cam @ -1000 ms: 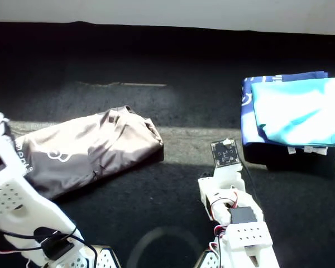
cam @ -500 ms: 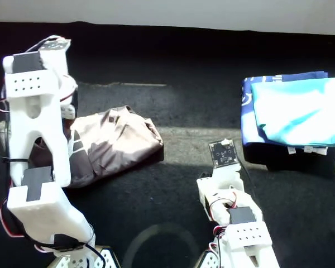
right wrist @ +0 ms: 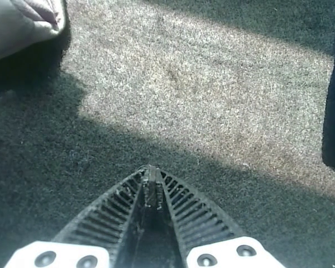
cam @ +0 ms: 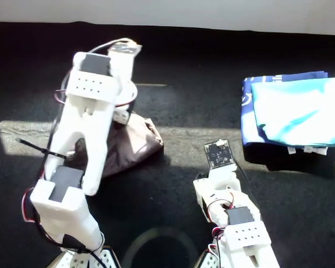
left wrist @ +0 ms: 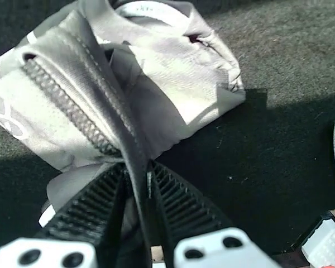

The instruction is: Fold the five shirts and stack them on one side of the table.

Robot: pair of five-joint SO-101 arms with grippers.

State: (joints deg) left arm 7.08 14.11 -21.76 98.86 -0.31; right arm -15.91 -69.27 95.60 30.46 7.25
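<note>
Over on the left side of the dark, carpet-like table point(cam: 212, 67), a crumpled grey-brown fabric shirt point(cam: 138, 142) lies in a loose bundle, half in a strip of sunlight. The white left arm point(cam: 84, 139) stretches out over it and covers much of it from above. The left hand point(left wrist: 137, 174) is clamped on a raised ridge of that shirt's cloth, which runs up from the bundle and is pinched tight between the ribbed black fingers point(left wrist: 178, 201). On the right side sits the stack: a pale turquoise folded shirt point(cam: 298, 109) on top, a blue folded shirt point(cam: 248, 120) under it, and a black folded shirt point(cam: 290, 157) at the bottom. The right arm point(cam: 234, 218) is near the front edge, between the bundle and the stack. The right hand point(right wrist: 150, 170) has its fingers pressed together on nothing, pointing at bare table.
</note>
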